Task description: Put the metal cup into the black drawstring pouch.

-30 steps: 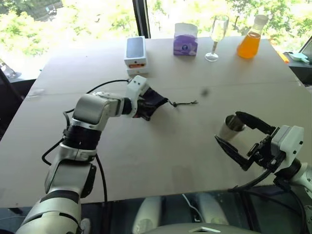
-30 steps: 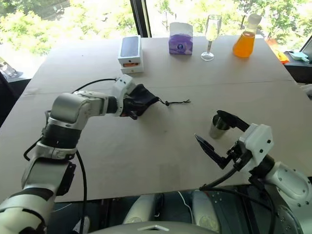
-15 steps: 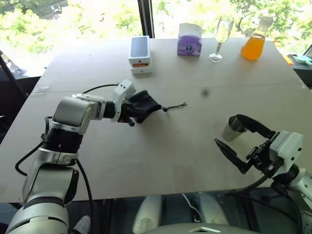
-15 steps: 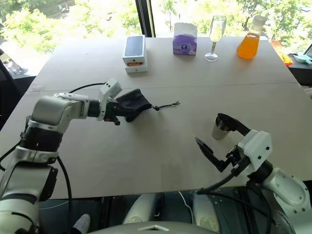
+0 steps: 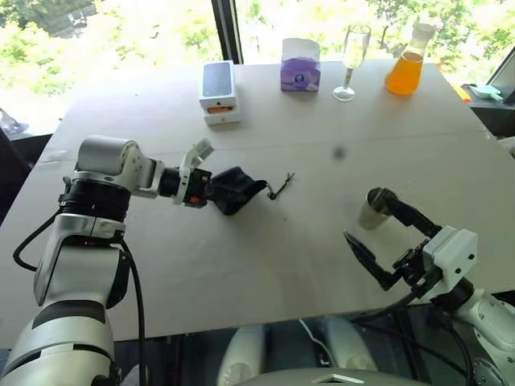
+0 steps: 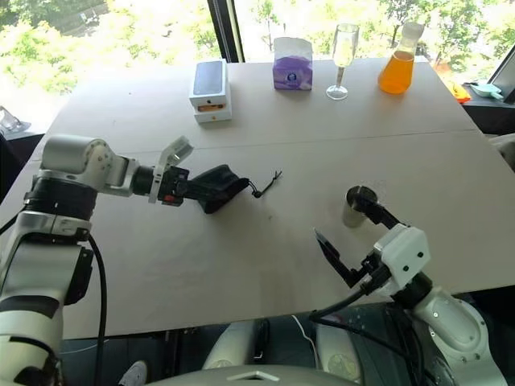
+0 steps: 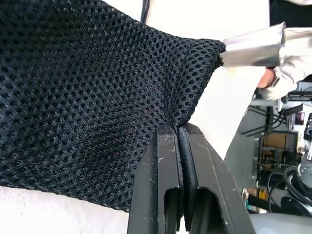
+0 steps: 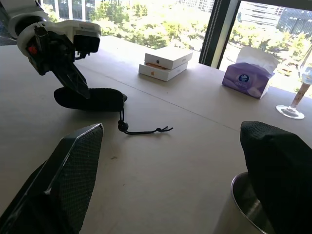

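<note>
Two grippers showed: the left gripper, left of centre, pinched the black drawstring pouch; the right gripper, lower right, gaped with one finger at the metal cup's mouth.

Pouch: black, open honeycomb mesh weave, black cord. Cup: shiny silver. Table: pale beige, with a dark spot. Gripper fingers: black, finely dotted pads. Stacked boxes: white, dark top, an orange mark on the side. Tissue pack: purple and white. Glass: clear. Flask: orange liquid.
</note>
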Tool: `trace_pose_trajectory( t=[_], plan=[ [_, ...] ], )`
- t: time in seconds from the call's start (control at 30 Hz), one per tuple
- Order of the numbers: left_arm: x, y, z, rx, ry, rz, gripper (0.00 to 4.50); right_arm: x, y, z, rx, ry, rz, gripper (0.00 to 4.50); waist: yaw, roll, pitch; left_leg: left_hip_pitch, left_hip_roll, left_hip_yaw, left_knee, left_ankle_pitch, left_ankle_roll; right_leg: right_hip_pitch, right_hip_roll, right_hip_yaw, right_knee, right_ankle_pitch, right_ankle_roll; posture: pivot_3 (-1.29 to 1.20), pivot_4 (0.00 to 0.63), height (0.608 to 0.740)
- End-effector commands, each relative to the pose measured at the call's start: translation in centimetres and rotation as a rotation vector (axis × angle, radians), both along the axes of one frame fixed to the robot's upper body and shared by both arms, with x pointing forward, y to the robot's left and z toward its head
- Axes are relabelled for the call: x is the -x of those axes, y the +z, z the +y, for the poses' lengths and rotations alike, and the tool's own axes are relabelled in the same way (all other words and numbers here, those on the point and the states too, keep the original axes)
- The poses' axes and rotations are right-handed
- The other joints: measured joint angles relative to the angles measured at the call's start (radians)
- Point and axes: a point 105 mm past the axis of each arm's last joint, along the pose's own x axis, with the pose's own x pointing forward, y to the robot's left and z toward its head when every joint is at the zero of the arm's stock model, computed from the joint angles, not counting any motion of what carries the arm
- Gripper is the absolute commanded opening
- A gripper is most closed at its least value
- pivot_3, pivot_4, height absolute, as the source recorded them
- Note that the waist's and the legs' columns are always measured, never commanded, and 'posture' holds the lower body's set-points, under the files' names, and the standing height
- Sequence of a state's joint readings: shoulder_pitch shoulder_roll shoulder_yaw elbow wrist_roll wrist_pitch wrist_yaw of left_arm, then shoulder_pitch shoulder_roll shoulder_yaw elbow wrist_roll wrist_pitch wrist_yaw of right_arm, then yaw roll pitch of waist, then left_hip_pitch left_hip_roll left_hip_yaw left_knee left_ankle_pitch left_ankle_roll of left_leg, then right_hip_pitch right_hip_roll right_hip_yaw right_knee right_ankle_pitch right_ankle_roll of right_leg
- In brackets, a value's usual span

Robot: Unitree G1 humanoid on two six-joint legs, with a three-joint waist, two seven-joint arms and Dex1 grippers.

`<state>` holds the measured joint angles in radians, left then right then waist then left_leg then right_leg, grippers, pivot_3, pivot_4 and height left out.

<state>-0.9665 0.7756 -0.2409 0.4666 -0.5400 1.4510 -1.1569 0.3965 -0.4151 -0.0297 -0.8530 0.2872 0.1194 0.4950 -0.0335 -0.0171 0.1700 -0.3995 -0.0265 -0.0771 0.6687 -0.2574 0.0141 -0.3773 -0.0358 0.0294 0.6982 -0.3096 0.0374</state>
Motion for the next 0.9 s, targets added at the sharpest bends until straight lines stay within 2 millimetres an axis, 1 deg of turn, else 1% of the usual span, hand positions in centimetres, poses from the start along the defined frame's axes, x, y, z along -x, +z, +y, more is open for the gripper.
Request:
trace_pose_trajectory(
  t=[0.03, 0.07, 0.1, 0.13, 0.2, 0.23, 0.37, 0.4, 0.47, 0.57, 0.67, 0.73, 0.8, 0.83, 0.87, 0.9],
  plan=[
    [-0.8, 0.3, 0.2, -0.093, -0.057, -0.152, 0.28, 0.5, 0.9, 0.4, -0.012, 0.008, -0.058, 4.5, 0.001, 0.0, 0.0, 0.0, 0.0, 0.0, 0.0, 0.0, 0.0, 0.0, 0.0, 0.001, 0.0, 0.0, 0.0, 0.0, 0.15, 0.74],
    [-1.1, 0.0, 0.4, -0.134, -0.066, -0.19, 0.57, 0.5, 0.9, 0.5, -0.013, 0.01, -0.059, 4.5, 0.001, 0.0, 0.0, 0.0, 0.0, 0.0, 0.0, 0.0, 0.0, 0.0, -0.001, 0.002, 0.0, 0.0, 0.0, 0.0, 0.15, 0.74],
    [-1.5, -0.2, 0.5, -0.162, -0.062, -0.225, 0.76, 0.4, 0.9, 0.5, -0.013, 0.012, -0.061, 4.5, 0.001, 0.0, 0.0, 0.0, 0.0, 0.0, 0.0, 0.0, 0.0, 0.0, -0.001, 0.004, 0.0, 0.0, 0.0, 0.0, 0.15, 0.74],
    [-1.9, -0.2, 0.7, -0.186, -0.059, -0.258, 1.12, 0.4, 0.8, 0.6, -0.012, 0.014, -0.064, 4.5, 0.001, 0.0, 0.0, 0.0, 0.0, 0.0, 0.0, 0.0, 0.0, 0.0, -0.001, 0.004, 0.0, 0.0, 0.0, 0.0, 0.15, 0.74],
    [-2.5, -0.6, 1.4, -0.295, -0.1, -0.353, 2.13, 0.3, 1.0, 0.5, -0.011, 0.011, -0.075, 4.5, 0.002, 0.0, 0.0, 0.0, 0.0, 0.0, 0.0, 0.0, 0.0, 0.0, -0.001, 0.005, 0.0, 0.0, 0.0, 0.0, 0.15, 0.74],
    [-2.7, -0.7, 1.7, -0.349, -0.125, -0.402, 2.45, 0.3, 1.1, 0.4, -0.013, 0.007, -0.08, 4.5, 0.002, 0.0, 0.0, 0.0, 0.0, 0.0, 0.0, 0.0, 0.0, 0.0, -0.001, 0.005, 0.0, 0.0, 0.0, 0.0, 0.15, 0.74],
    [-2.7, -0.3, 2.7, -0.419, -0.174, -0.523, 4.38, 0.4, 0.8, 0.4, -0.019, 0.011, -0.071, 4.5, 0.002, 0.0, 0.0, 0.0, 0.0, 0.001, 0.0, 0.0, 0.0, 0.0, -0.001, 0.005, 0.0, 0.0, 0.0, 0.0, 0.15, 0.74],
    [-2.6, -0.1, 3.0, -0.423, -0.18, -0.544, 4.45, 0.5, 0.7, 0.5, -0.02, 0.016, -0.067, 4.5, 0.001, 0.0, 0.0, 0.0, 0.0, 0.001, 0.0, 0.0, 0.0, 0.0, -0.001, 0.005, -0.001, 0.0, 0.0, 0.0, 0.15, 0.74],
    [-2.4, 0.0, 3.3, -0.415, -0.181, -0.567, 4.45, 0.5, 0.7, 0.5, -0.02, 0.022, -0.065, 4.5, 0.002, 0.0, 0.0, 0.0, 0.001, 0.001, -0.001, -0.001, 0.001, 0.0, -0.001, 0.006, -0.001, 0.0, 0.0, 0.0, 0.15, 0.74],
    [-2.1, 0.6, 4.1, -0.437, -0.217, -0.675, 4.45, 0.6, 0.9, 0.4, -0.02, 0.036, -0.063, 4.5, 0.002, 0.0, 0.0, 0.0, 0.001, 0.001, -0.001, -0.001, 0.002, 0.0, -0.001, 0.005, -0.001, 0.0, 0.0, 0.0, 0.15, 0.74],
    [-1.6, 1.3, 4.3, -0.447, -0.219, -0.761, 4.45, 0.7, 0.6, 0.3, 0.006, 0.063, -0.047, 4.5, 0.003, 0.0, 0.0, 0.0, 0.001, 0.001, -0.001, -0.001, 0.002, 0.0, -0.001, 0.005, -0.001, 0.0, 0.0, 0.0, 0.15, 0.74],
    [-0.7, 1.4, 4.1, -0.466, -0.251, -0.807, 4.45, 0.9, 0.5, 0.3, 0.024, 0.078, -0.036, 4.5, 0.004, 0.0, 0.0, 0.0, 0.001, 0.001, -0.001, -0.001, 0.002, 0.0, -0.001, 0.005, -0.001, 0.0, 0.0, 0.0, 0.15, 0.74],
    [0.4, 2.0, 3.4, -0.407, -0.221, -0.827, 4.45, 1.0, 0.5, 0.1, 0.031, 0.083, -0.028, 4.5, 0.006, 0.0, 0.0, 0.0, 0.001, 0.001, -0.001, -0.001, 0.002, 0.0, -0.002, 0.005, -0.001, 0.0, 0.0, 0.0, 0.15, 0.74],
    [1.2, 2.2, 2.8, -0.365, -0.209, -0.807, 4.45, 1.0, 0.5, 0.0, 0.03, 0.082, -0.023, 4.5, 0.007, 0.0, 0.0, 0.0, 0.001, 0.001, -0.001, -0.001, 0.002, 0.0, -0.002, 0.005, -0.002, 0.0, 0.0, 0.0, 0.15, 0.74],
    [1.8, 2.1, 2.4, -0.36, -0.204, -0.808, 4.45, 1.1, 0.5, 0.0, 0.03, 0.083, -0.018, 4.5, 0.01, 0.0, 0.0, 0.0, 0.001, 0.001, -0.001, -0.001, 0.002, 0.0, -0.002, 0.005, -0.002, 0.0, 0.0, 0.0, 0.15, 0.74],
    [2.2, 1.9, 2.1, -0.396, -0.207, -0.832, 4.45, 1.1, 0.5, 0.0, 0.03, 0.086, -0.011, 4.5, 0.013, 0.0, 0.0, -0.001, 0.001, 0.001, -0.001, -0.002, 0.002, 0.0, -0.002, 0.005, -0.002, 0.0, 0.0, 0.0, 0.15, 0.74]
  ],
)
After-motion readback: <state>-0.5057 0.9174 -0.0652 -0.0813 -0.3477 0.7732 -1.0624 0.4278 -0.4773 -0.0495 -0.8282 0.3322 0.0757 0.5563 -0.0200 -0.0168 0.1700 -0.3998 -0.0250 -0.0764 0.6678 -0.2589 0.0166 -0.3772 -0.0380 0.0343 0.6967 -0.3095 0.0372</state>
